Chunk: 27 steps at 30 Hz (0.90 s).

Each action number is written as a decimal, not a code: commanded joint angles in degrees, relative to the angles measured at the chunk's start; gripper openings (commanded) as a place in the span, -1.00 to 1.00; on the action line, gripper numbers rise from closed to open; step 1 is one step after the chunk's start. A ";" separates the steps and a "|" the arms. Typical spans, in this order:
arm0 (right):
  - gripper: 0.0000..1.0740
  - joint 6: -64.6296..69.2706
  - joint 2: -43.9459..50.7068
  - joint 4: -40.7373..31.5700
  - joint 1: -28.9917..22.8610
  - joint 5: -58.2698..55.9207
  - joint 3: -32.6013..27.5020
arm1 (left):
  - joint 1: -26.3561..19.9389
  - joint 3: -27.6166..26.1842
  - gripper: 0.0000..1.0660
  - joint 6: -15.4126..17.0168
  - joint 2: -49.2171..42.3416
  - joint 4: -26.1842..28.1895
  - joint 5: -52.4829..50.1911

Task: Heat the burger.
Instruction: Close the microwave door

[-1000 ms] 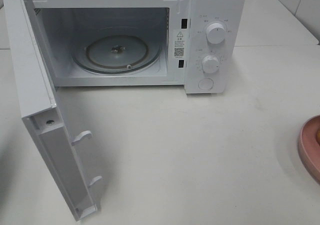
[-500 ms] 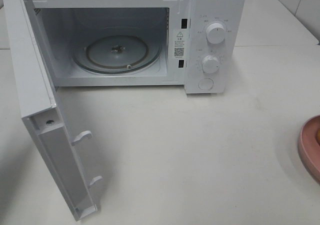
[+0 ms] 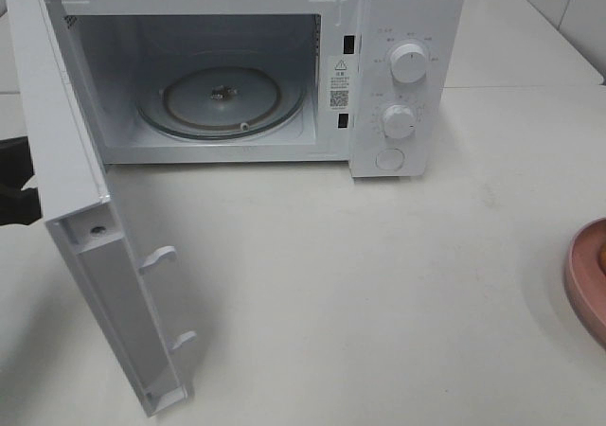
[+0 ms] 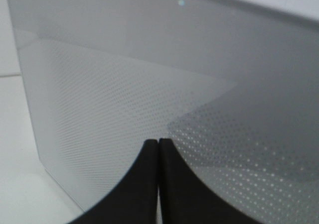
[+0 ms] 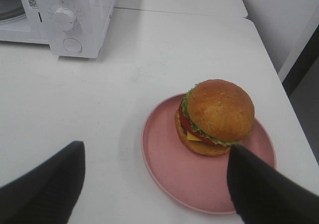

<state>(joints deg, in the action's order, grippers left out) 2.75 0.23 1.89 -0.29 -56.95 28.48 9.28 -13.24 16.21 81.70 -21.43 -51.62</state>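
Observation:
The burger (image 5: 217, 117), with a golden-brown bun, lettuce, tomato and cheese, sits on a pink plate (image 5: 169, 179) on the white table. In the exterior high view only the plate's rim (image 3: 585, 279) shows, at the right edge. My right gripper (image 5: 155, 153) is open and empty, with its fingers (image 5: 50, 184) apart on the near side of the plate. The white microwave (image 3: 402, 76) stands at the back with its door (image 3: 85, 256) swung open and a bare glass turntable (image 3: 222, 99) inside. My left gripper (image 4: 158, 179) is shut and empty, close against the door's outer face (image 4: 149, 84).
The open door juts toward the table's front left. My left arm (image 3: 14, 175) shows as a dark shape behind it at the left edge. Two dials (image 3: 409, 62) and a button are on the microwave's right panel. The table's right edge (image 5: 279, 84) runs close to the plate.
My left arm has come into view at the left edge behind the open door. The door has shifted slightly. The plate has not moved.

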 commanded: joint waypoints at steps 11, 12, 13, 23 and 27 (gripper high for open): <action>0.42 -0.69 1.49 -0.06 0.34 -0.06 0.06 | 12.15 -5.90 -1.00 -2.75 7.16 10.54 -1.78; 0.42 -0.69 1.49 -0.06 0.34 -0.06 0.06 | 12.15 -5.90 -1.00 -2.75 7.16 10.54 -1.78; 0.42 -0.69 1.49 -0.06 0.34 -0.06 0.06 | 14.55 -7.10 -1.00 -3.50 7.62 13.75 -1.78; 0.42 -0.69 1.49 -0.06 0.34 -0.06 0.06 | 22.40 -13.46 -1.00 -4.64 12.26 24.64 -1.66; 0.42 -0.69 1.49 -0.06 0.34 -0.06 0.06 | 25.04 -17.59 -1.00 -4.70 16.04 26.30 -1.66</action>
<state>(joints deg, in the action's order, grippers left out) 2.75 0.23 1.89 -0.29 -56.95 28.48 33.92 -30.25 11.69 97.75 3.95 -52.71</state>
